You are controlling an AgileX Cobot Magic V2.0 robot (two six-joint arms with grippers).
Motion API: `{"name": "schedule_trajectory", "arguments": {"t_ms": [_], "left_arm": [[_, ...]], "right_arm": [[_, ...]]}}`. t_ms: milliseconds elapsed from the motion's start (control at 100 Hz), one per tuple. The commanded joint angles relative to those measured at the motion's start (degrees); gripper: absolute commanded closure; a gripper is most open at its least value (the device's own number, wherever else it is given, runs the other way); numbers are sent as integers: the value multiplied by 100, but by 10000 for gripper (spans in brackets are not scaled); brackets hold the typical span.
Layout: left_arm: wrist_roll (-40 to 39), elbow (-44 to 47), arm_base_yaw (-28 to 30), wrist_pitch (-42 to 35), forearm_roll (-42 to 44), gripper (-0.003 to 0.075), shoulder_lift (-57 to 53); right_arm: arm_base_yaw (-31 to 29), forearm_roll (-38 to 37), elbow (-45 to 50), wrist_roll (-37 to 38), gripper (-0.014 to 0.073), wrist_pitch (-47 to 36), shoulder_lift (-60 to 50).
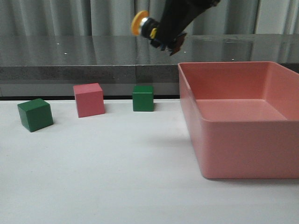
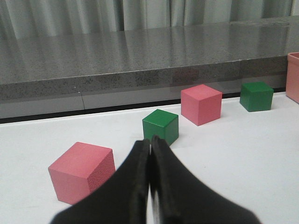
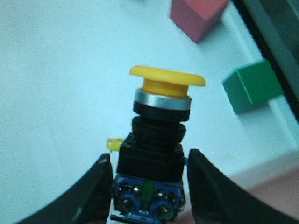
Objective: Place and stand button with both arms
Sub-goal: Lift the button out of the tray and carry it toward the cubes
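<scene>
Gripping button (image 3: 156, 154) w/ right pincer (image 3: 148, 186), yellow cap, black collar

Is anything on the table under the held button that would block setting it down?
Nothing visible does. The right tool holds the button high above bare table; the nearest green cube and the pink bin sit to either side.

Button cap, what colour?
Yellow. The button cap sits over a silver ring and black collar, clearest in the right wrist view.
</scene>
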Motion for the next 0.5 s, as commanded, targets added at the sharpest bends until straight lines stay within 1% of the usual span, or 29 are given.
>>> {"name": "schedule_trajectory", "arguments": {"t_ms": [0, 100, 270, 360, 490], "left_arm": [[-41, 264, 22, -476, -51, 739, -180], [-41, 264, 22, -476, -51, 739, -180], [-41, 264, 22, -476, -51, 740, -180], [-41, 264, 22, -476, -51, 739, -180], [-41, 264, 22, -476, -51, 739, -180]], "right_arm": [[225, 373, -230, -769, 603, -131, 24], [543, 314, -232, -1017, 603, -245, 451], [936, -107, -232, -1031, 603, -587, 1217], [1065, -312, -232, -1031, 603, -838, 1487], [1118, -353, -232, -1031, 603, -1136, 1696]]}}
